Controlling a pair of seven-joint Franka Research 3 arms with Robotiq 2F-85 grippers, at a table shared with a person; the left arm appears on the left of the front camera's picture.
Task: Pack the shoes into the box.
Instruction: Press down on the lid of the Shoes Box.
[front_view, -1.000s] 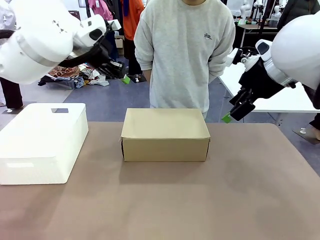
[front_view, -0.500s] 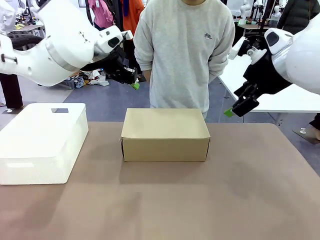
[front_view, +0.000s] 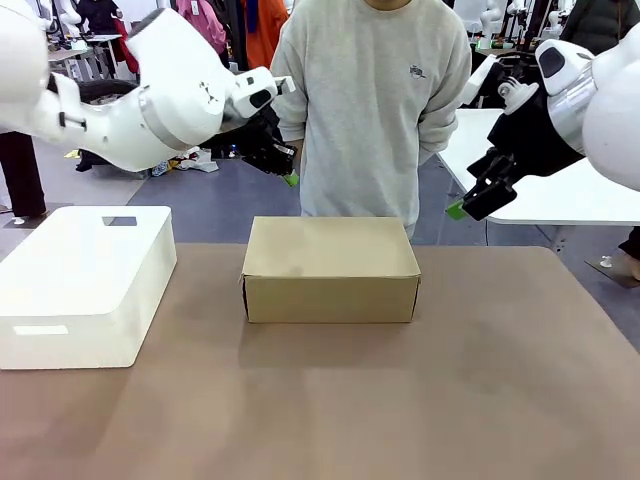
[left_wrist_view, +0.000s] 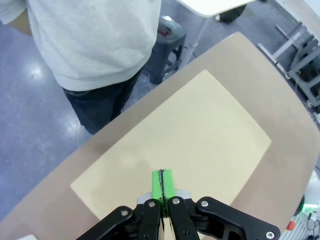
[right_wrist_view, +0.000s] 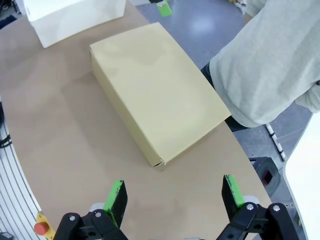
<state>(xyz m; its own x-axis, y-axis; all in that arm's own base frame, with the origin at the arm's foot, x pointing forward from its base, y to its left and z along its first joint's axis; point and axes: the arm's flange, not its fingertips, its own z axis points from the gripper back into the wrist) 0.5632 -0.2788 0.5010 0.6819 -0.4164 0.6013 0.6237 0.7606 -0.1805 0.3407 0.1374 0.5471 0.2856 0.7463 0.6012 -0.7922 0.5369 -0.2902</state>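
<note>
Tan cardboard, lid down: the box (front_view: 330, 268) sits mid-table, just in front of the person (front_view: 372, 100) in the grey sweatshirt and right of the white bin (front_view: 85, 282). My left gripper (front_view: 290, 179) hangs above and behind the box's far left corner, green pads pressed together on nothing (its wrist camera looks down on the lid at a slant). My right gripper (front_view: 456, 210) hovers off the far right corner, jaws spread wide and empty, the box well below and ahead of it. Since a second ago, the left arm has swung inward toward the box, while the right has risen a little and tilted.
</note>
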